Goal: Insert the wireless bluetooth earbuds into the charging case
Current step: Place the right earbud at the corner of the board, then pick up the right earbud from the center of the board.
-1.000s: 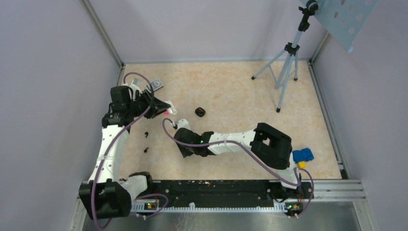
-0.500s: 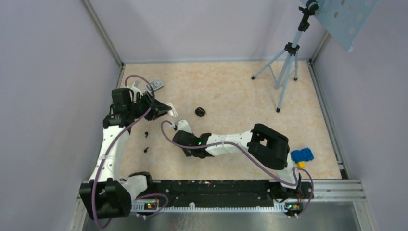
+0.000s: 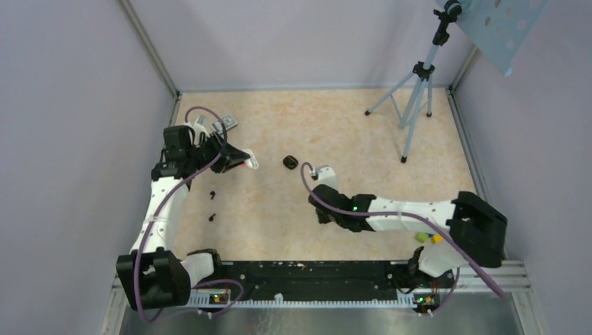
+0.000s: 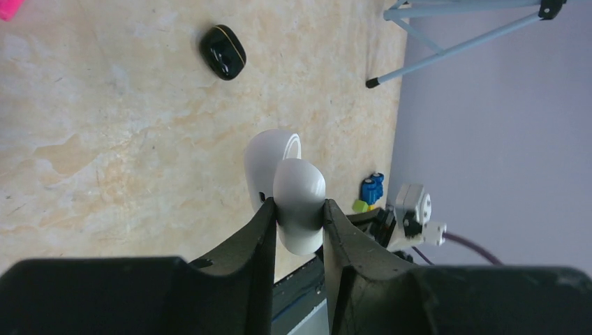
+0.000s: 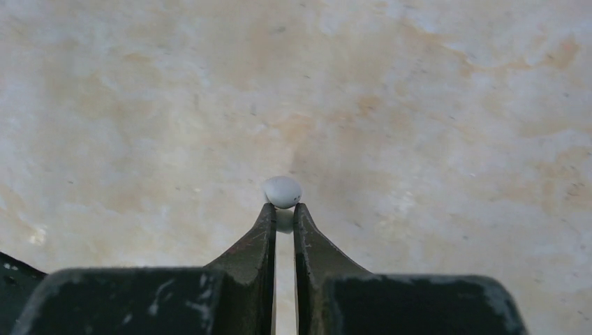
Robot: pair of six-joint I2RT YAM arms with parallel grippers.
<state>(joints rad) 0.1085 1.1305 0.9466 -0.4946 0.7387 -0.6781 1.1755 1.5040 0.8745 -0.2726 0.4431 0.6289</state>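
Looking at the right end effector [image 5: 283, 209], what has it got? (Ana)

One earbud [image 5: 282, 191] — a tiny white rounded bit, pinched at the very tips, the jaws almost together. Whether it clears the bench [image 5: 433, 105] I cannot tell. (Ben)

And the case [image 3: 290, 162]? (Ana)

White, held by the left end effector; another, glossy black, lies on the bench near the middle. From above, the right end effector sits just to its right, near but apart. (Ben)

The left end effector [image 4: 297, 206]? (Ana)

Clamped on the white charging case, far larger than the earbud, with two rounded lobes showing past the fingers. It hangs over the left of the bench, well apart from the black one. (Ben)

Is the case open? (Ana)

Cannot tell — the left wrist view does not settle it. (Ben)

Anything else? (Ana)

A tripod [image 3: 412, 105] at the far right, and two small dark bits [image 3: 212, 194] on the bench beside the left arm. (Ben)
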